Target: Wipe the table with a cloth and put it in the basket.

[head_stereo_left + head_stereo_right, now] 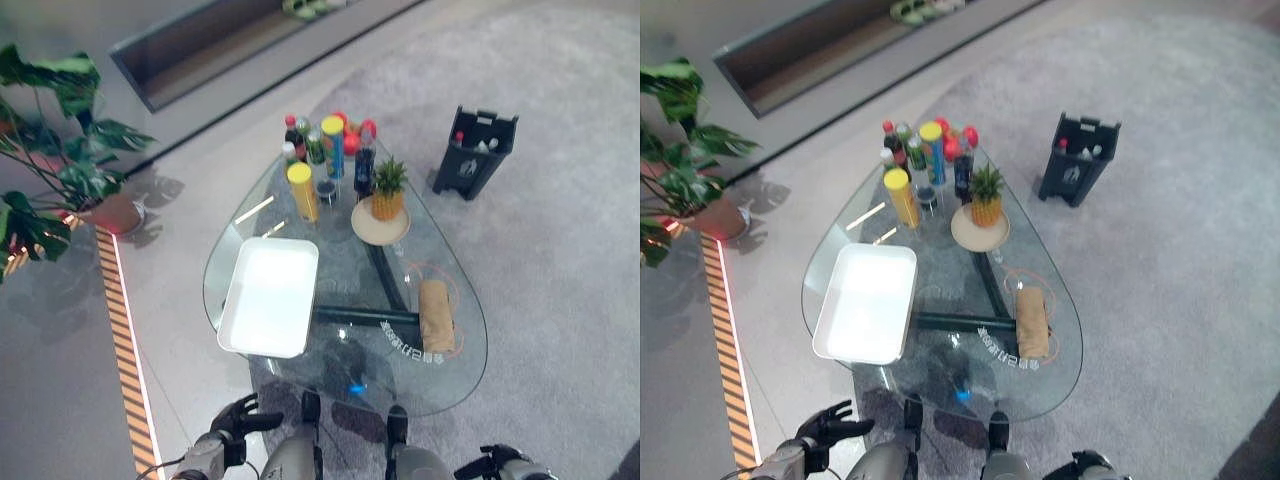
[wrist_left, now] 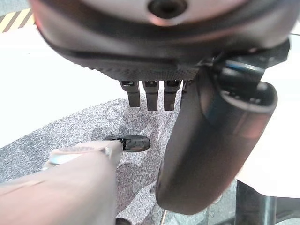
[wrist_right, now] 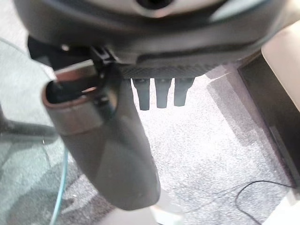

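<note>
Bottles (image 1: 325, 150), pineapple (image 1: 388, 188) and white tray (image 1: 270, 295) crowd my glass table (image 1: 455, 375); cloth (image 1: 436, 315) lies at its right edge, both hands (image 1: 240, 418) (image 1: 492, 462) open, empty.

1. The table (image 1: 455, 370) is clear, shiny glass.
2. The tray (image 1: 268, 296) looks like smooth white plastic.
3. The cloth (image 1: 436, 314) is soft and brown.
4. The carpet (image 1: 560, 250) looks rough and grey.

- A grey carpet (image 1: 560, 250) covers the floor from 12 round to 6 o'clock.
- Smooth pale flooring (image 1: 60, 380) lies at 8 o'clock, crossed by an orange-and-black striped strip (image 1: 125, 345).
- A leafy potted plant (image 1: 60, 150) stands at 10 o'clock.
- A long dark recess (image 1: 200, 50) runs along 11 o'clock.
</note>
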Controlling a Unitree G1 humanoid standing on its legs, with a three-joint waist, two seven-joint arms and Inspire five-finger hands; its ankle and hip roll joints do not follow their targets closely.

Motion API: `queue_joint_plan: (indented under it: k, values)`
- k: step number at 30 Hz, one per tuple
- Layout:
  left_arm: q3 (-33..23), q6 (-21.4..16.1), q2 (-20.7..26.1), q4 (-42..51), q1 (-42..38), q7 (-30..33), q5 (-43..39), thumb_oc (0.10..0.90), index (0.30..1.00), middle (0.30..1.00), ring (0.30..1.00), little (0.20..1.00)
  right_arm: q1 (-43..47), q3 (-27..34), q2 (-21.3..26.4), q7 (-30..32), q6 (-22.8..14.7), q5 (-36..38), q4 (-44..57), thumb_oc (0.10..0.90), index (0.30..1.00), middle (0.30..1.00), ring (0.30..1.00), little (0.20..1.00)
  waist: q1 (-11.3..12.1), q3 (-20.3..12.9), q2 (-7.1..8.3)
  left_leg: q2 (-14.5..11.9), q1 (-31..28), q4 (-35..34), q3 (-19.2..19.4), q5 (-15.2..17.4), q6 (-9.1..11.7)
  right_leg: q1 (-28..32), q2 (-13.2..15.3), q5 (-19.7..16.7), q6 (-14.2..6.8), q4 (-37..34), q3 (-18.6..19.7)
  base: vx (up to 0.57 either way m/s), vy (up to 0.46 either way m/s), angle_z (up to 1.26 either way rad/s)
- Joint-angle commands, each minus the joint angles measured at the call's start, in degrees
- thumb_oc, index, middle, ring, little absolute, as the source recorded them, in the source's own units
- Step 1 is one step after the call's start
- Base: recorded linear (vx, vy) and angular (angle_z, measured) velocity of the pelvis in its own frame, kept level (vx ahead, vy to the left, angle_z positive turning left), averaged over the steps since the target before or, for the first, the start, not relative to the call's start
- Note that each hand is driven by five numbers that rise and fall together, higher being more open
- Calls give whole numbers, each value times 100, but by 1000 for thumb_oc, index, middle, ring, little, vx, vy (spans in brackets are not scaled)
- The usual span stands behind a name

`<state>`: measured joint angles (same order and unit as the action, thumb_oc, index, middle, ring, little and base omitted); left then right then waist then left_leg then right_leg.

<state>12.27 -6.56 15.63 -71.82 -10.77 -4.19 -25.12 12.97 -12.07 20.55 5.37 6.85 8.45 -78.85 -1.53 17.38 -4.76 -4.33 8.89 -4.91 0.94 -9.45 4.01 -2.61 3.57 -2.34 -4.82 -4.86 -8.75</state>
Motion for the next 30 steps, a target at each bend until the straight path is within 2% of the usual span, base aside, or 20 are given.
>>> queue_joint_plan:
  k: [1,2,3,7,12,15,22,26,30]
  values:
    - [-160,-318,337,-79,-488,195,-326,800,900,900,900,900,187,-10,212,225,-45,338,-85,800,900,900,900,900,30,352,184,189,-54,35,-31,549,-61,-815,114,-47,-59,500,516,-109,0,-1]
    - [-160,-318,338,-81,-491,195,-327,800,900,900,900,900,191,-10,213,225,-46,338,-87,800,900,900,900,900,31,345,185,190,-41,37,-31,547,-61,-832,114,-44,-58,510,518,-127,-7,0]
    - [-130,-380,402,-50,-645,214,-447,800,900,900,900,900,281,-27,317,201,-100,500,-81,800,900,900,900,900,48,568,186,219,282,318,-79,497,-30,-1099,106,1,-2,787,491,-131,-4,1]
    - [-93,-518,600,226,-959,178,-717,800,900,900,900,900,550,-46,422,226,-91,701,20,800,900,900,900,900,91,899,210,307,1270,1317,-83,599,-18,-2044,107,281,66,1840,338,-144,-13,2]
    - [-95,-512,714,587,-1071,289,-732,800,900,900,900,900,593,77,453,442,-257,1002,255,800,900,900,900,900,174,1078,273,429,2294,2394,-155,866,-108,-3009,114,572,96,2903,315,-88,-69,15]
    - [-152,-531,753,596,-1086,338,-788,800,900,900,900,900,697,158,493,657,-373,1046,337,800,900,900,900,900,182,1104,296,403,2760,2938,-180,1062,-130,-3430,79,730,149,3354,372,-19,-31,10]
    - [-286,-572,808,656,-1055,431,-1046,800,900,900,900,900,764,255,564,1035,-742,924,516,800,900,900,900,900,169,1174,307,313,3224,3437,-177,1229,-180,-3906,11,854,219,3805,442,-9,-21,-9]
    - [-427,-684,781,688,-1010,457,-1482,800,900,900,900,900,729,339,554,1531,-1110,812,632,800,900,900,900,900,144,1241,291,292,3486,3751,-195,1340,-205,-4143,8,924,259,4067,477,-1,-3,-1]
    - [-514,-795,738,668,-935,442,-1613,800,900,900,900,900,741,413,567,1900,-1289,711,747,800,900,900,900,900,116,1241,278,286,3676,3948,-190,1414,-208,-4319,-8,950,294,4213,492,4,2,-3]
